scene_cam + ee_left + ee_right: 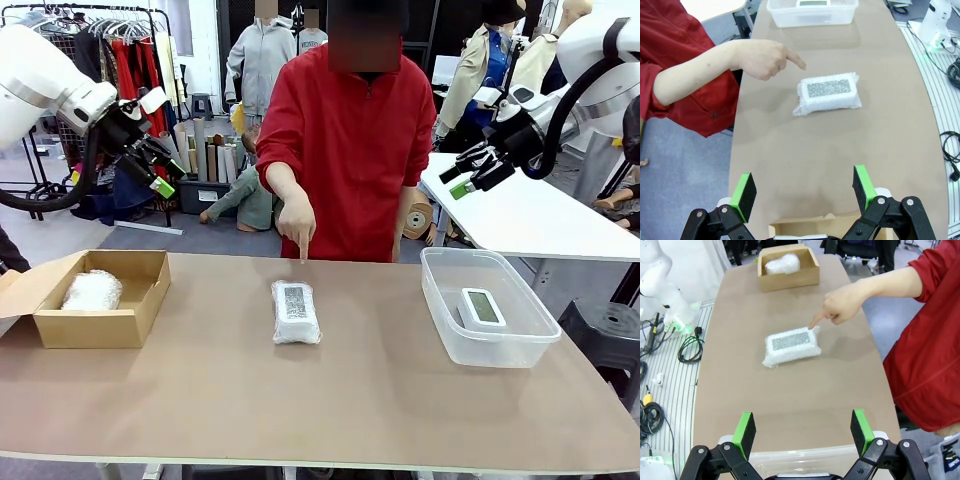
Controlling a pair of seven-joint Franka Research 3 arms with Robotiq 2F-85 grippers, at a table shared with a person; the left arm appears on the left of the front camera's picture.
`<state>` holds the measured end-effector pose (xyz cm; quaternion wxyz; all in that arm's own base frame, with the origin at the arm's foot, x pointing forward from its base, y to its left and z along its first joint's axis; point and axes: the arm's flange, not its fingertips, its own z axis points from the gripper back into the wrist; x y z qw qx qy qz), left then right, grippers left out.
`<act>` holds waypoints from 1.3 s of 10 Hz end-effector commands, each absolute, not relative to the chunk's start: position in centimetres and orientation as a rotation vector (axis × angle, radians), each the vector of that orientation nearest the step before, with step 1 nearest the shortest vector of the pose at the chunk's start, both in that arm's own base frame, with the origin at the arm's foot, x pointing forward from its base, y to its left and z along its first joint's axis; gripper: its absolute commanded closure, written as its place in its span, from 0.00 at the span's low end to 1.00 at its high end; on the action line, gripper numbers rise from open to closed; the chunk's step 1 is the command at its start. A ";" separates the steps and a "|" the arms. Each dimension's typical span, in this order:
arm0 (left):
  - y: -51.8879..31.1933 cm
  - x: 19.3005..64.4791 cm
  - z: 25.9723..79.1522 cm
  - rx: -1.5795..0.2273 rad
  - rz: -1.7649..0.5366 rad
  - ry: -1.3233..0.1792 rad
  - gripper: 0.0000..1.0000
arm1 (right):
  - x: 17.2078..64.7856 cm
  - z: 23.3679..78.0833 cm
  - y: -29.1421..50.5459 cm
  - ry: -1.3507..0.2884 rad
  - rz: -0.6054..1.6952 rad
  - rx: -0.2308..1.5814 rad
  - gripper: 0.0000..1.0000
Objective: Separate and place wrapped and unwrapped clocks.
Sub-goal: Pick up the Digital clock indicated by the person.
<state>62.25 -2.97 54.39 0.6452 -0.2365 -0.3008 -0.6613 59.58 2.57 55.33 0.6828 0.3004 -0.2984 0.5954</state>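
Closest to us in its wrist view, the left hand (801, 174) stands wide, its green pads (746, 192) far apart with nothing between them, raised well above the brown surface (790, 150) with the rim of the cardboard box (805, 220) just beneath it. Farther out along that surface lies the labelled bubble-wrapped clock (829, 93), flat and alone near the middle, its dark printed label facing up. The person's pointing hand (762, 59) reaches in from a red sleeve (675, 45), the forefinger aimed at the bundle's far end; we cannot tell whether it touches. The right hand (800, 415) is likewise spread wide and empty, held high over the rim of the clear plastic tub (805, 455). In the front view we see the bare white clock (481, 308) lying in that tub, screen up, on the robot's right. On the robot's left, well apart from the middle bundle, the plain bubble-wrapped bundle (91, 290) rests inside the open cardboard box. Both arms hang in the air at the sides, clear of everything on the surface.
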 end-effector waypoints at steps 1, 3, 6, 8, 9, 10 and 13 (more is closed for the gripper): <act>-2.9 62.2 54.5 -0.537 -1.503 -0.685 0.00 | 59.5 55.5 2.7 -0.667 1.341 0.657 0.00; -2.9 62.2 54.5 -0.537 -1.503 -0.685 0.00 | 59.5 55.5 2.7 -0.667 1.341 0.657 0.00; -2.9 62.2 54.5 -0.537 -1.503 -0.685 0.00 | 59.5 55.5 2.7 -0.667 1.341 0.657 0.00; -2.9 62.2 54.5 -0.537 -1.503 -0.685 0.00 | 59.5 55.5 2.7 -0.667 1.341 0.657 0.00; -2.9 62.2 54.5 -0.537 -1.503 -0.685 0.00 | 59.5 55.5 2.7 -0.667 1.341 0.657 0.00; -2.9 62.2 54.5 -0.537 -1.503 -0.685 0.00 | 59.5 55.5 2.7 -0.667 1.341 0.657 0.00; -2.9 62.2 54.5 -0.537 -1.503 -0.685 0.00 | 59.5 55.5 2.7 -0.667 1.341 0.657 0.00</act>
